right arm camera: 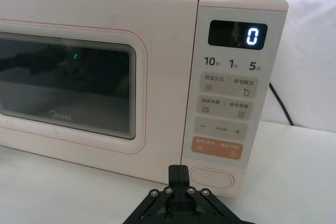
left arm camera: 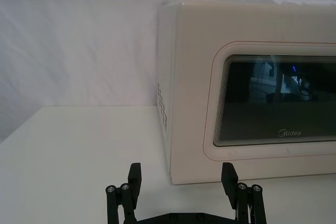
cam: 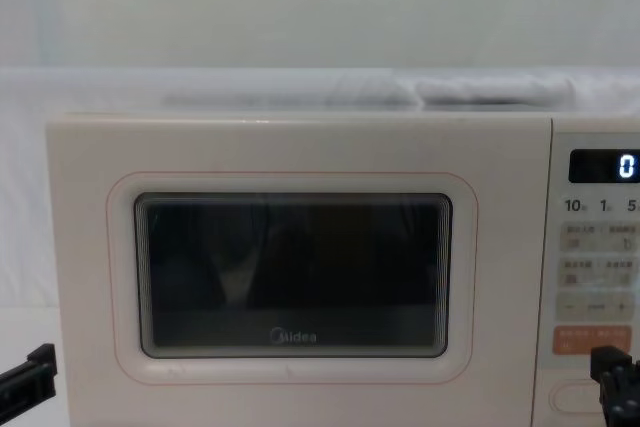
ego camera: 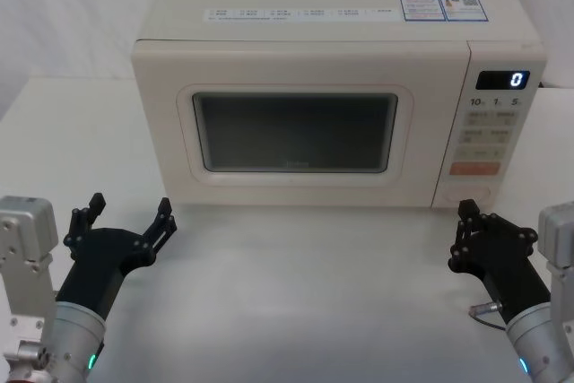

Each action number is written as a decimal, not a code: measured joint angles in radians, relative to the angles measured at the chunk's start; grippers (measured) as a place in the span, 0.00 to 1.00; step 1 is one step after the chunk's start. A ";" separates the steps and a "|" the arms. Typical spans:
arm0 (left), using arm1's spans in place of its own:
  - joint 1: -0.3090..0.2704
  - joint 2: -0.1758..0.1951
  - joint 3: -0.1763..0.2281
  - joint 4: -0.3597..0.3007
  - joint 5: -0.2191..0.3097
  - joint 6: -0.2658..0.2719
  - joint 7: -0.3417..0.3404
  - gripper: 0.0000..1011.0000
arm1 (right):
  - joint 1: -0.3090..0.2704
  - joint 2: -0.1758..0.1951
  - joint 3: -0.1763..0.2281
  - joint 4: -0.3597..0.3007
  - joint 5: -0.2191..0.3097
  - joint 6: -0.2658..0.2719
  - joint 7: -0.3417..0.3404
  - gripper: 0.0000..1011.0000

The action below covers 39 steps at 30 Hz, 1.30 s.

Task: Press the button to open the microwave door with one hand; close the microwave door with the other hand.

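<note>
button lies just ahead of the closed right tool and should be pushed squarely; door is shut, left tool is spread open.

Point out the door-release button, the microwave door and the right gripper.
button [right arm camera: 211,178]: right wrist view, middle of its face.
microwave door [ego camera: 296,133]: head view, centre of its window.
right gripper [ego camera: 465,219]: head view, at the closed fingertips.

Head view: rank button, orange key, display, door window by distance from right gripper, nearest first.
From the right gripper:
1. button, bottom of panel, just ahead.
2. orange key, directly above it.
3. display, top of panel.
4. microwave door window, off toward the robot's left.
</note>
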 joint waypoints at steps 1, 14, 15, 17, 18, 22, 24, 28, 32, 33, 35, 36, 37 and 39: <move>0.000 0.000 0.000 0.000 0.000 0.000 0.000 0.99 | 0.000 0.000 0.000 0.000 0.000 0.000 0.000 0.00; 0.000 0.000 0.000 0.000 0.000 0.000 0.000 0.99 | 0.000 -0.006 0.009 -0.004 -0.001 0.011 0.006 0.00; 0.000 0.000 0.000 0.000 0.000 0.000 0.000 0.99 | 0.000 -0.007 0.012 -0.005 0.000 0.016 0.008 0.00; 0.000 0.000 0.000 0.000 0.000 0.000 0.000 0.99 | 0.002 -0.011 0.019 -0.008 0.002 0.029 0.015 0.00; 0.000 0.000 0.000 0.000 0.000 0.000 0.000 0.99 | 0.003 -0.014 0.026 -0.011 0.006 0.045 0.022 0.00; 0.000 0.000 0.000 0.000 0.000 0.000 0.000 0.99 | 0.012 -0.018 0.042 -0.015 0.016 0.090 0.044 0.00; 0.000 0.000 0.000 0.000 0.000 0.000 0.000 0.99 | 0.019 -0.017 0.052 -0.015 0.021 0.112 0.059 0.00; 0.000 0.000 0.000 0.000 0.000 0.000 0.000 0.99 | 0.038 -0.016 0.066 -0.001 0.026 0.143 0.084 0.00; 0.000 0.000 0.000 0.000 0.000 0.000 0.000 0.99 | 0.063 -0.019 0.080 0.027 0.033 0.167 0.109 0.00; 0.000 0.000 0.000 0.000 0.000 0.000 0.000 0.99 | 0.069 -0.019 0.083 0.034 0.034 0.172 0.115 0.00; 0.000 0.000 0.000 0.000 0.000 0.000 0.000 0.99 | 0.086 -0.021 0.090 0.057 0.035 0.182 0.128 0.00; 0.000 0.000 0.000 0.000 0.000 0.000 0.000 0.99 | 0.097 -0.023 0.094 0.074 0.035 0.187 0.135 0.00; 0.000 0.000 0.000 0.000 0.000 0.000 0.000 0.99 | 0.102 -0.024 0.095 0.081 0.035 0.188 0.138 0.00; 0.000 0.000 0.000 0.000 0.000 0.000 0.000 0.99 | 0.115 -0.027 0.099 0.101 0.035 0.189 0.144 0.00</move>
